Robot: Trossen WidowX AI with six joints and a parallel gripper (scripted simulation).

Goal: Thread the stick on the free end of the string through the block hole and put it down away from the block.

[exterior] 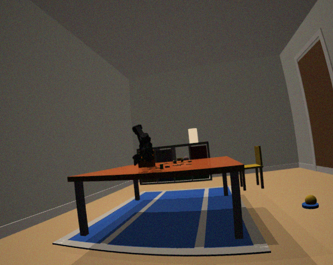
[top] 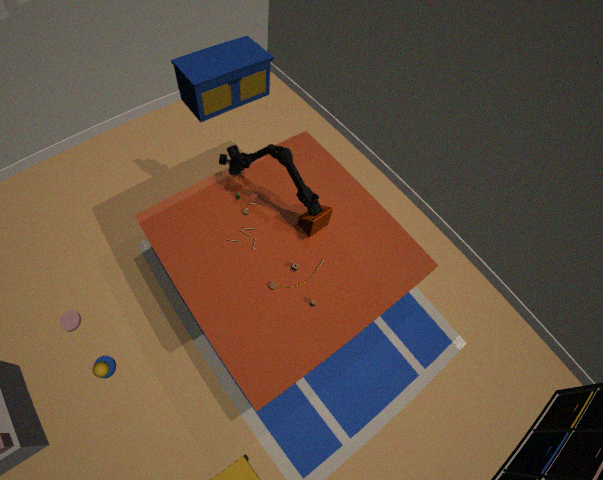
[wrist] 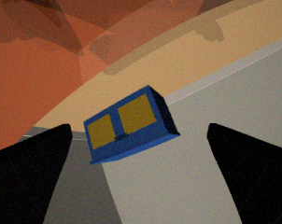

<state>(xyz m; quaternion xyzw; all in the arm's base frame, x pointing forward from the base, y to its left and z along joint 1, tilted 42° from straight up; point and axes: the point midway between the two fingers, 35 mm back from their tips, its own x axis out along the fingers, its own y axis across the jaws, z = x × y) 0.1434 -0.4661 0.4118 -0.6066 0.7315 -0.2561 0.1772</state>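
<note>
The small pale block with a dark hole sits on the orange-red table. The round button lies beside it. A thin yellow string curves from the button around one side of the block, outside it. The thin stick at the string's free end lies on the table, apart from the block. My gripper is open and empty. It is raised near the table edge on the cabinet side, far from block and stick. The exterior view shows the small objects too dimly to tell apart.
Several loose sticks lie between the gripper and the block. A small green object and a pale disc lie near the gripper's side. Another small pale piece lies beyond the string. The arm's orange base stands on the table.
</note>
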